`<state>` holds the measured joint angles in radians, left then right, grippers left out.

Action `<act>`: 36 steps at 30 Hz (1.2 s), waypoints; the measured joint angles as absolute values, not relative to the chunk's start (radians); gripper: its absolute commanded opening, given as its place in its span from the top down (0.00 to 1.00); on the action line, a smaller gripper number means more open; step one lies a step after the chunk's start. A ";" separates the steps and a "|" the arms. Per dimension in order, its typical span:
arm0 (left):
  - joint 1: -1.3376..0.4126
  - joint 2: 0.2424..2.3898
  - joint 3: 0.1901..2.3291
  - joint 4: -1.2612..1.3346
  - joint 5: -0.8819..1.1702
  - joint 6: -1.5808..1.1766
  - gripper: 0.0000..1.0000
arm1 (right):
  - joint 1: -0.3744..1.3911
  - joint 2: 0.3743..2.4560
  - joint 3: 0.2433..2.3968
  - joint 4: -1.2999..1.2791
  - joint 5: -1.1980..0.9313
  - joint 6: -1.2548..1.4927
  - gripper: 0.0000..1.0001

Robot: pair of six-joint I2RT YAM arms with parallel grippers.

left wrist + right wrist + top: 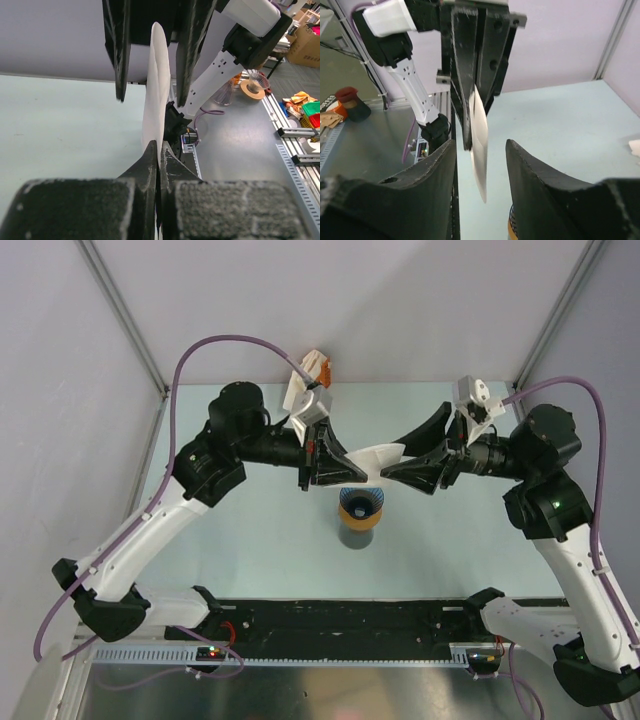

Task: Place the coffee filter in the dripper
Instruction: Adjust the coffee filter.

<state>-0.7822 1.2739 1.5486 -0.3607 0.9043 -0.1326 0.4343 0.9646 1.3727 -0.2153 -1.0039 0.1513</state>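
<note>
A white paper coffee filter [382, 453], thin, matte and folded flat into a fan shape, is held on edge in the air between the two arms. Its narrow end is pinched by the left gripper [158, 150], whose black, rough-textured fingers are pressed together on the paper. The right gripper [481, 145] is spread. Its two curved black fingers straddle the filter's free edge, and a gap is seen on either side of the paper in both wrist views.

The filter is seen from above just behind the dripper [360, 504] and apart from it. It is not yet in the dripper. The dripper is a small blue cone with a ribbed inner wall and a wide round mouth, and it is turned upward. It is seated on a dark grey cylindrical cup [354, 539], with a flat orange ring [357, 524] at the rim between them.

The stack is set near the middle of a smooth pale green table [250, 540]. Open surface is left on every side of it. The table is bounded by plain grey walls [60, 390] at the left, back and right, and by a black strip [350, 620] along the near edge, where the arm bases are bolted.
</note>
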 measured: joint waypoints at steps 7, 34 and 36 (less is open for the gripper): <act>-0.782 1.275 1.584 -0.361 0.922 -0.146 1.00 | 0.434 0.960 1.369 -0.381 -1.013 0.023 0.56; -0.759 1.224 1.519 -0.362 0.844 -0.131 0.08 | 0.435 0.963 1.339 -0.373 -1.058 0.076 1.00; -0.762 1.224 1.517 -0.363 0.837 -0.130 0.11 | 0.437 0.963 1.334 -0.350 -1.052 0.105 1.00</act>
<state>-0.7616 1.2243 1.5173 -0.3626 0.8368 -0.1295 0.4374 0.9627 1.3338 -0.3500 -1.0523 0.1055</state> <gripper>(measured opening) 0.917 0.009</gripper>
